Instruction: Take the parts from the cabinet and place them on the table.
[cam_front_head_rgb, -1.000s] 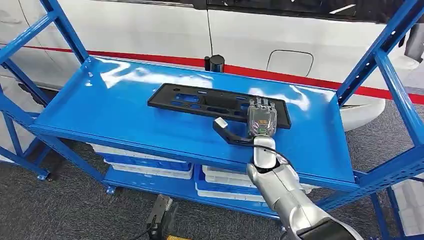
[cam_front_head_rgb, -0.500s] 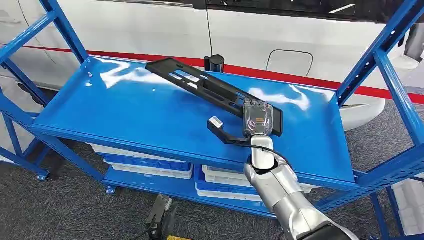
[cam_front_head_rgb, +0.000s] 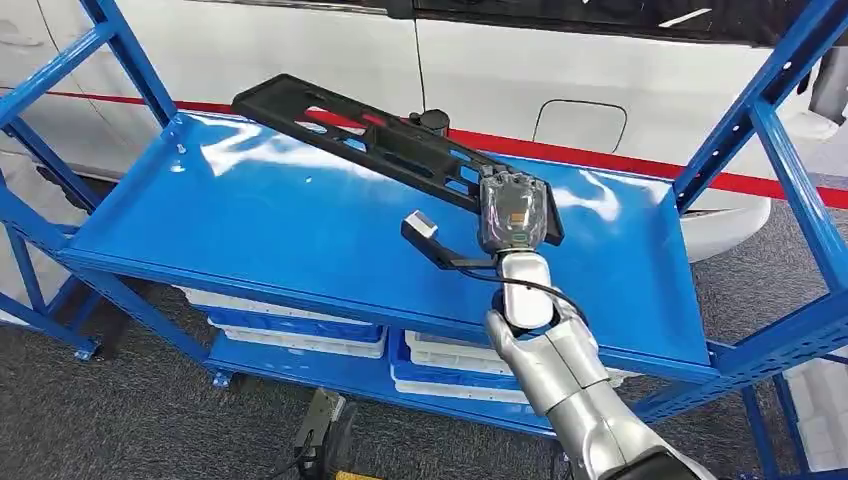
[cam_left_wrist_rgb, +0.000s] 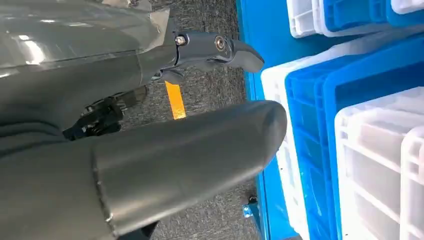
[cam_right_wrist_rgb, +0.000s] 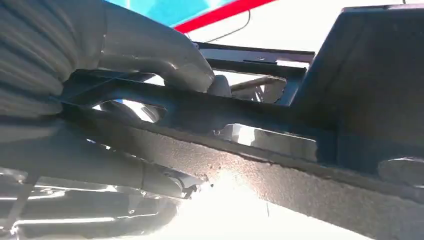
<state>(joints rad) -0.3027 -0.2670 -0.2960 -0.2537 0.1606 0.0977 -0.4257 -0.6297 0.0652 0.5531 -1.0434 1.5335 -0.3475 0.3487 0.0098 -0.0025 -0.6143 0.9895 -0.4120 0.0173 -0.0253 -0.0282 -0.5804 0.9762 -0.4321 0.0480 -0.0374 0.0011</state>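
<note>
A long black plastic part (cam_front_head_rgb: 380, 140) with several cut-outs hangs tilted above the blue cabinet shelf (cam_front_head_rgb: 250, 240), its far left end raised highest. My right hand (cam_front_head_rgb: 512, 215) grips its right end, with a curved black arm and a small pale tab (cam_front_head_rgb: 420, 224) sticking out to the left below. In the right wrist view the black part (cam_right_wrist_rgb: 280, 135) runs close across the picture and my right hand (cam_right_wrist_rgb: 155, 55) wraps its edge. My left hand (cam_left_wrist_rgb: 165, 145) hangs beside the rack with nothing in it, its fingers apart.
Blue uprights (cam_front_head_rgb: 790, 170) frame the shelf on both sides. White and blue bins (cam_front_head_rgb: 300, 325) sit on the lower shelf and appear in the left wrist view (cam_left_wrist_rgb: 350, 125). A white vehicle with a red stripe (cam_front_head_rgb: 600, 150) stands behind the rack.
My right hand has lifted the black part off the shelf. Its left end has swung up and to the left, from lying flat to steeply tilted.
</note>
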